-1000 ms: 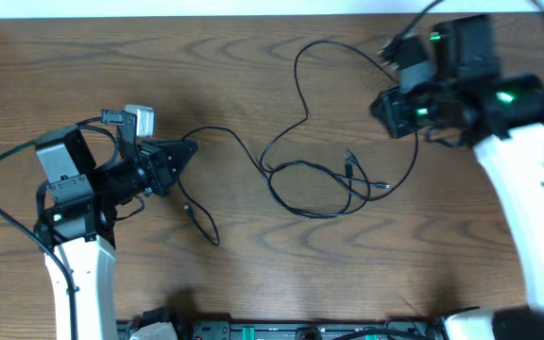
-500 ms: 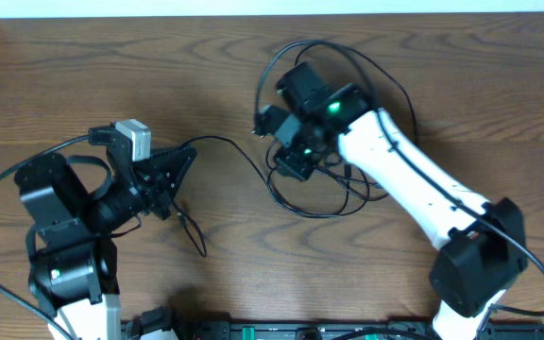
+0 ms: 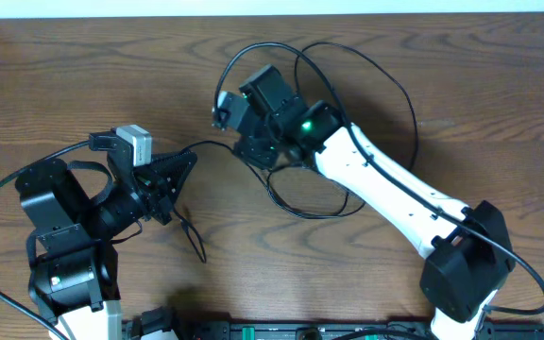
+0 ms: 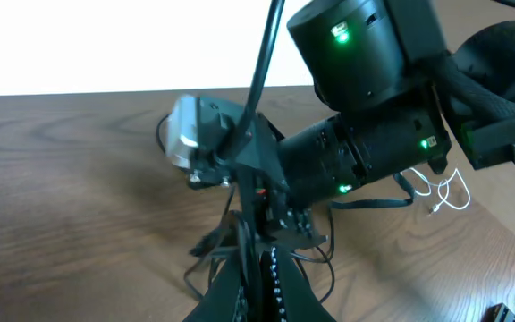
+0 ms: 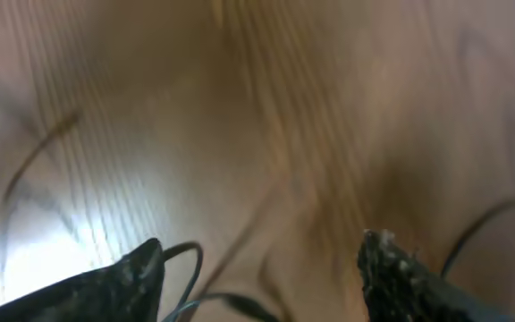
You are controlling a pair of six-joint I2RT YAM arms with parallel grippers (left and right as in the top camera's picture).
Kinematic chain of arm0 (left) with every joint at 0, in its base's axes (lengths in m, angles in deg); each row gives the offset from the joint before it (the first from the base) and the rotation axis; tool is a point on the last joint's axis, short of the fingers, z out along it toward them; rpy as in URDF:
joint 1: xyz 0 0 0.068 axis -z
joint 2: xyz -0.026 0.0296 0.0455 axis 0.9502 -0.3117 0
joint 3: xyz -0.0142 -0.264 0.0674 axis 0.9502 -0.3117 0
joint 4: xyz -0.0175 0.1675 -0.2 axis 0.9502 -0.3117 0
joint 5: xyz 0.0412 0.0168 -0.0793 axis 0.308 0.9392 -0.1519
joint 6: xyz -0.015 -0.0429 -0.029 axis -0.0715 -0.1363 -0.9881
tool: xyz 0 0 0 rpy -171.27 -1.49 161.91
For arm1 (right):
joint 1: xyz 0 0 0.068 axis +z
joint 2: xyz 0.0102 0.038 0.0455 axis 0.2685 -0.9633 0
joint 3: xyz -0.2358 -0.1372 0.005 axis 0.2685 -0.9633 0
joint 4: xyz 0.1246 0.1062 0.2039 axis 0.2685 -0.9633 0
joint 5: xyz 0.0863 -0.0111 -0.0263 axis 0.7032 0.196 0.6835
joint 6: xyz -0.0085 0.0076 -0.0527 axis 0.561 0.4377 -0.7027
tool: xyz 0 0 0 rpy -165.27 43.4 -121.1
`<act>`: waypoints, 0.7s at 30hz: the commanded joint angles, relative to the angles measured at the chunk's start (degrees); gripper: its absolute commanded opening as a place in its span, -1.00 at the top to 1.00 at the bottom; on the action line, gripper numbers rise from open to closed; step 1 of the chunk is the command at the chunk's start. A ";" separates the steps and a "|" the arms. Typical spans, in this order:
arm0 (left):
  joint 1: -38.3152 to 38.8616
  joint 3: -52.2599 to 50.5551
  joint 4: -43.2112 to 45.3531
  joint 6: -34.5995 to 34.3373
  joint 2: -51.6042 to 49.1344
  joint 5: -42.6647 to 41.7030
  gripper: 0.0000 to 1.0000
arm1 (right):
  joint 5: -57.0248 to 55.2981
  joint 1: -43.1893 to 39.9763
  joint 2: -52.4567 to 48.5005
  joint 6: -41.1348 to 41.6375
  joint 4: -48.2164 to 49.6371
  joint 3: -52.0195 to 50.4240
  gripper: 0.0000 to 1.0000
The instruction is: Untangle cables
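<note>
Pinching shut, the left gripper [image 3: 187, 156] seems to clamp a strand of the black cable [image 3: 291, 210], though its tips are hard to make out. The right gripper [image 5: 262, 259] has its fingers [image 5: 137, 273] wide apart and holds nothing above blurred strands. Only the overhead view shows the cable's big loop mid-table [image 3: 499, 94]. The left wrist view shows the white cable [image 4: 445, 190] lying apart.
</note>
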State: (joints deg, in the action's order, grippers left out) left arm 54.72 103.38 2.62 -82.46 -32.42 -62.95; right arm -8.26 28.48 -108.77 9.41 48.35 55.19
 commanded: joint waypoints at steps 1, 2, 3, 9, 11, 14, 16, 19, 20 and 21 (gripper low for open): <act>0.09 1.88 -0.02 -0.63 0.15 -0.17 0.85 | 0.66 1.68 0.02 -0.96 1.95 0.13 -0.41; 0.09 1.88 -0.02 -0.63 0.15 -0.20 0.85 | 0.63 2.12 0.02 -0.70 2.56 0.13 -0.43; 0.09 1.88 -0.02 -0.63 0.15 -0.17 0.85 | 0.63 2.58 0.02 -0.50 3.06 0.13 -0.45; 0.09 1.88 -0.02 -0.63 0.15 -0.20 0.85 | 0.61 4.02 0.02 -0.50 3.54 0.13 -0.50; 0.09 1.88 -0.02 -0.63 0.15 -0.17 0.85 | 0.57 4.17 0.02 -0.57 3.13 0.13 -0.50; 0.09 1.86 -0.04 -0.63 0.15 -0.17 0.85 | -4.04 4.15 0.02 -0.57 2.21 0.13 -0.51; 0.09 1.88 -0.02 -0.63 0.15 -0.15 0.85 | -11.13 3.85 0.02 -0.57 1.20 0.13 -0.50; 0.09 1.88 0.00 -0.57 0.11 1.16 0.85 | -17.29 2.73 0.02 -0.59 -1.18 0.13 -0.49; 0.09 1.86 -0.02 -0.59 0.09 2.86 0.85 | -16.92 2.29 0.02 -0.55 -2.05 0.13 -0.48; 0.09 1.86 -0.02 -0.59 0.09 4.79 0.85 | -15.65 1.92 0.02 -0.55 -3.04 0.13 -0.47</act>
State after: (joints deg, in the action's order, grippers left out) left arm 54.72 103.38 2.51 -82.44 -32.42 -61.90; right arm -19.36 31.75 -108.77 9.17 46.56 55.19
